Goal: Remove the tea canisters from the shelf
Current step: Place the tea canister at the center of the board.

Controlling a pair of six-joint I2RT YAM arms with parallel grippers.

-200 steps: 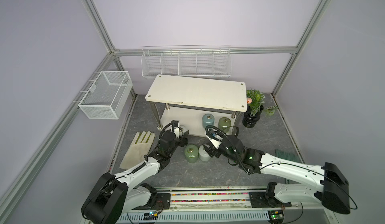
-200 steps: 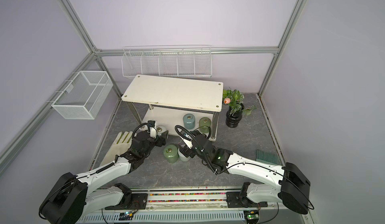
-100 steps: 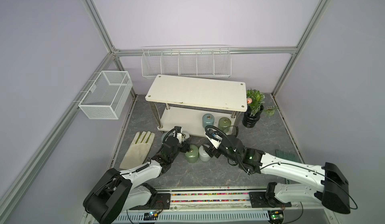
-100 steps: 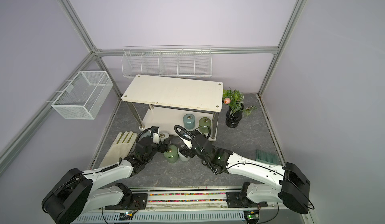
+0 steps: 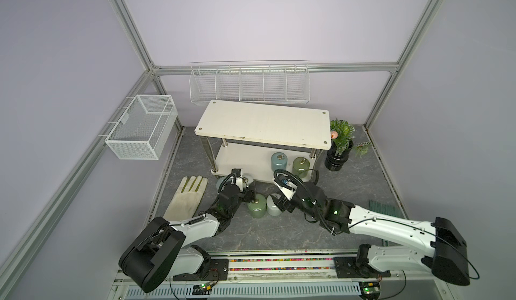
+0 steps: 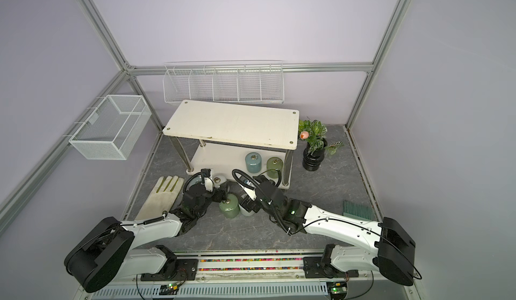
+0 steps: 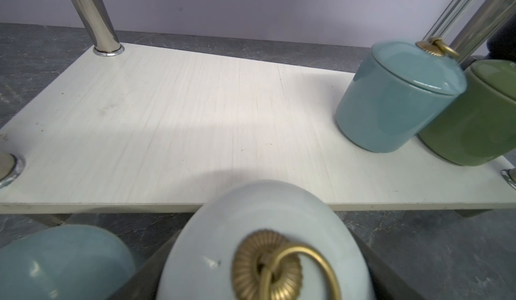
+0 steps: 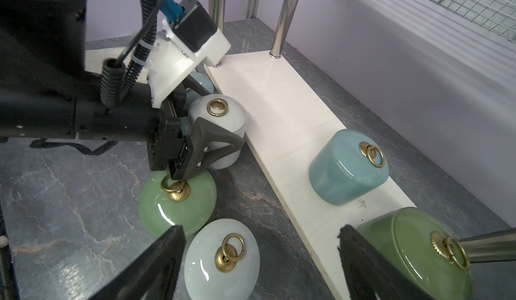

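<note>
The shelf (image 5: pixel 262 122) still has a blue-grey canister (image 5: pixel 279 160) and a green canister (image 5: pixel 301 166) on its lower board (image 7: pixel 195 117). My left gripper (image 5: pixel 246 186) is shut on a white canister (image 8: pixel 217 117) that stands on the floor at the board's front edge, its brass ring (image 7: pixel 279 265) close under the wrist camera. Another blue-grey canister (image 7: pixel 61 259) sits on the floor beside it. A green canister (image 5: pixel 257 206) and a second white canister (image 8: pixel 222 259) stand together on the floor. My right gripper (image 8: pixel 261 245) hangs open over that white one.
A pale glove (image 5: pixel 190 198) lies on the floor left of the left arm. A black vase with a plant (image 5: pixel 339 156) stands right of the shelf. White wire baskets (image 5: pixel 142 128) (image 5: pixel 248 86) hang on the walls. A green comb-like strip (image 5: pixel 382 208) lies at the right.
The left arm has moved down a little, lowering the white canister at the shelf's front edge. The right arm has stayed in place.
</note>
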